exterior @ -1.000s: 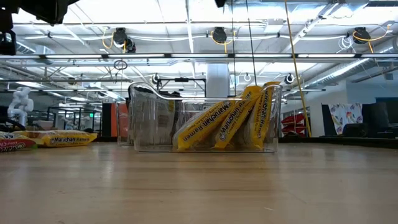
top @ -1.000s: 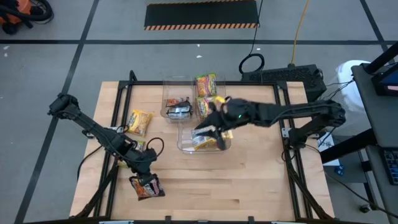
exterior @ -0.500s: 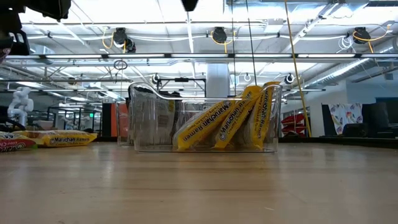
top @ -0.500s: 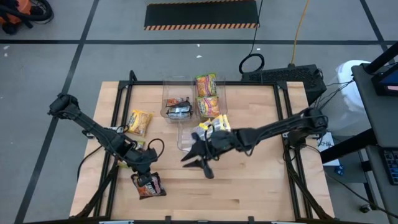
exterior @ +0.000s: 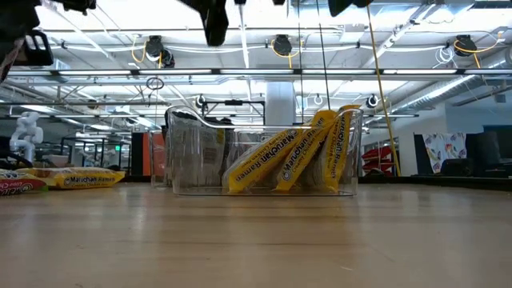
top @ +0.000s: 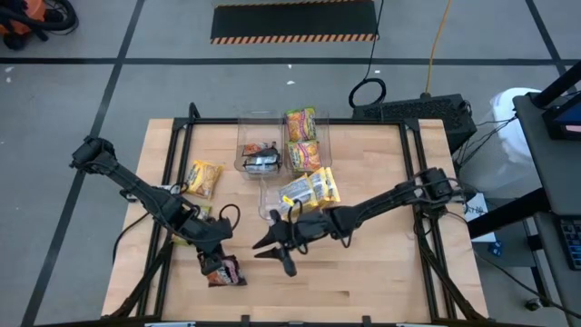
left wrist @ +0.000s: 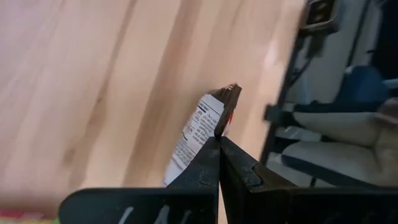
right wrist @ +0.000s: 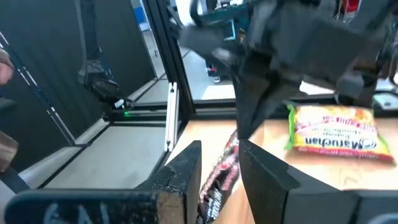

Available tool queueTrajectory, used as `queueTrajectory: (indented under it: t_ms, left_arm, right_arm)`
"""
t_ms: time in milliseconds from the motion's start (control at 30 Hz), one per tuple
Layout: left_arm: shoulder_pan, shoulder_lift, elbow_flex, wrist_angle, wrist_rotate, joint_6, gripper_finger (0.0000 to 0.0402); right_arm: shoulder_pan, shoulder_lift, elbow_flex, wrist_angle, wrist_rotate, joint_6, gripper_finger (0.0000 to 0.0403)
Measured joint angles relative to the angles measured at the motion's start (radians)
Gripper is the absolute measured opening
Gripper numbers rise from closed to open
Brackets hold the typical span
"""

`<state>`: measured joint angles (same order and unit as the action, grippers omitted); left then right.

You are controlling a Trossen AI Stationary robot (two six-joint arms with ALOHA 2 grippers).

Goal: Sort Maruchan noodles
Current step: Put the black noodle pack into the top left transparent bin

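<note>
A dark brown noodle packet [top: 223, 272] with a printed white back [left wrist: 198, 134] hangs at the table's near left. My left gripper [top: 211, 257] is shut on it. My right gripper [top: 272, 254] stands open just to its right, pointing level toward it and apart from it. In the right wrist view the packet [right wrist: 219, 180] shows beyond the open fingers. Yellow packets [top: 309, 189] lean in a clear bin [exterior: 182, 152]. Lime-green and orange packets [top: 301, 138] lie in a far bin, dark ones [top: 260, 159] in another. One yellow packet [top: 205, 178] lies flat on the table. My left gripper pinches the dark packet's upper edge [left wrist: 221, 127] between its two shut fingers, slanting down from above. The packet hangs tilted below the fingers [right wrist: 252, 121]. The high view shows its lower end.
A yellow packet [exterior: 76, 178] and a red-and-white one [exterior: 14, 186] lie on the table's left part. A black frame [top: 427, 245] runs along the table's edges. Bare wood [top: 363, 272] lies at the near right.
My right gripper has left the bin of yellow packets. It has swung toward the near left, down toward the dark packet, staying open. My left gripper has kept its place and rolled, turning the held packet a little.
</note>
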<state>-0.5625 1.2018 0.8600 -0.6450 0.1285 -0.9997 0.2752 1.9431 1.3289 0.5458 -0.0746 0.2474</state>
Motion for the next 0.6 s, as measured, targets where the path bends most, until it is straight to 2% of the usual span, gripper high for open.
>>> queueTrajectory:
  t_ms: [233, 400, 600]
  left_arm:
    - [0.009, 0.0, 0.0, 0.094, -0.026, -0.003, 0.0]
    - [0.02, 0.0, 0.0, 0.099, -0.025, 0.004, 0.0]
    - [0.021, 0.0, 0.0, 0.1, -0.025, 0.029, 0.0]
  right_arm:
    - [0.0, 0.053, 0.0, 0.0, 0.0, 0.002, 0.01]
    - [0.0, 0.099, 0.001, 0.022, 0.053, 0.003, 0.01]
    - [0.0, 0.156, 0.002, 0.098, 0.054, 0.029, 0.01]
